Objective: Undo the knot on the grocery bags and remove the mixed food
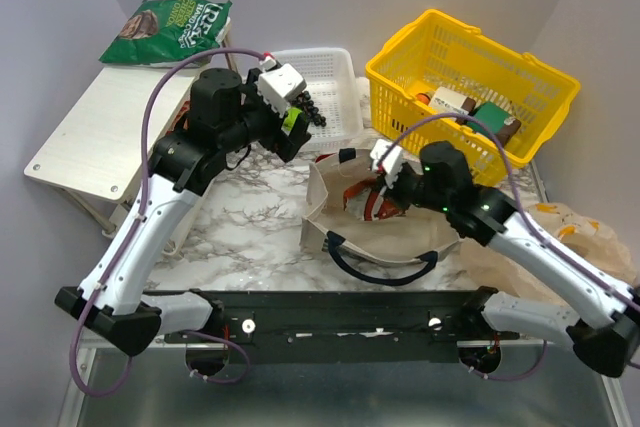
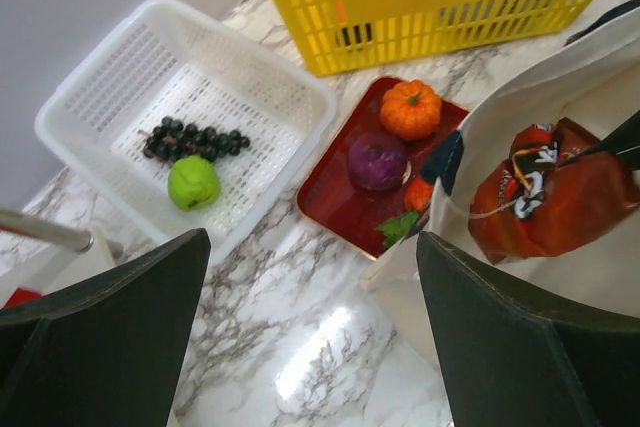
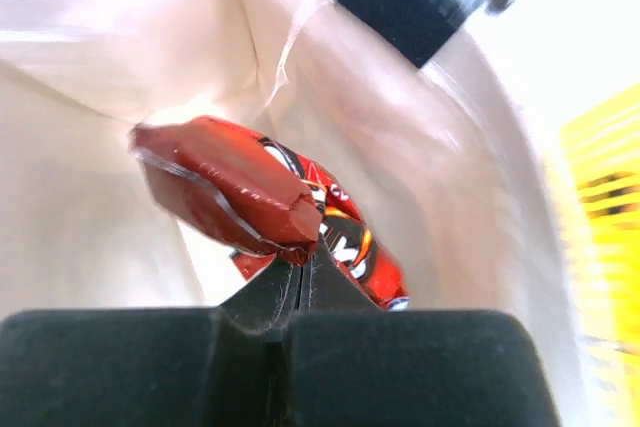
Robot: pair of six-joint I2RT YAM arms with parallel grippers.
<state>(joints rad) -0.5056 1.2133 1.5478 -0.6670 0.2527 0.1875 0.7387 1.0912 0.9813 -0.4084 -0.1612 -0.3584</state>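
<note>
The canvas tote (image 1: 420, 242) lies on the marble table (image 1: 250, 227) just ahead of the arms. Its mouth gapes toward the back and one dark handle (image 1: 385, 267) loops toward the near edge. The right gripper (image 1: 375, 195) reaches into that mouth, hemmed in by cloth on both sides. To its right, the thin plastic bag (image 1: 590, 232) lies crumpled under the forearm at the table's edge; I cannot make out its knot.

The right wrist view shows what the overhead hides: the jaws are pinched tight on a corner of a red snack packet (image 3: 230, 187). The packet's long side slants from upper left down to the grip. More red print shows beneath it, though I cannot tell if that is a second packet.

The left gripper (image 2: 312, 247) hangs above bare marble left of the tote, jaws spread wide and holding nothing, with free room below.

Its own camera shows these:
- The white basket (image 2: 100, 77) holds grapes (image 2: 195, 139) and a green apple (image 2: 193, 183).
- A red tray (image 2: 335, 202) carries a small pumpkin (image 2: 410, 109) and a purple onion (image 2: 377, 160).
- A carrot (image 2: 418, 194) is half hidden by the tote's rim.

The yellow basket (image 1: 440, 32) closes off the back right. A green snack bag (image 1: 170, 29) rests on the side table (image 1: 90, 137) at back left.
</note>
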